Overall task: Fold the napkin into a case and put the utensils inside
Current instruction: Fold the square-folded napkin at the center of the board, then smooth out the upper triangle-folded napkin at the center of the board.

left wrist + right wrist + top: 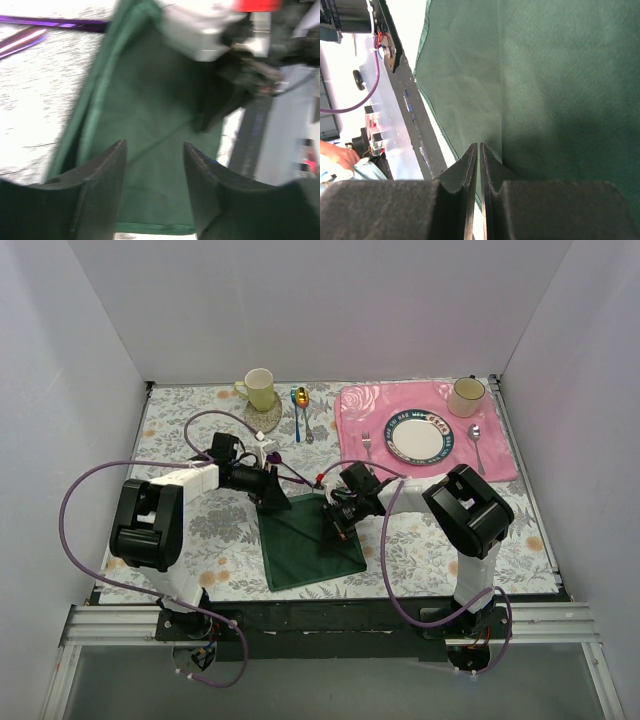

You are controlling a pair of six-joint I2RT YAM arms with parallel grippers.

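table (215, 530): napkin (300, 552) under left fingers (100, 185), right fingers (461, 172)

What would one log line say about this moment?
napkin on table | left gripper open over it | right gripper shut over it | utensils outside napkin

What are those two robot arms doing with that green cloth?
They are folding the green napkin on the table. The left gripper hangs open over it, and the right gripper is closed down at the cloth. The purple spoon and fork lie beside the napkin, not tucked in yet.
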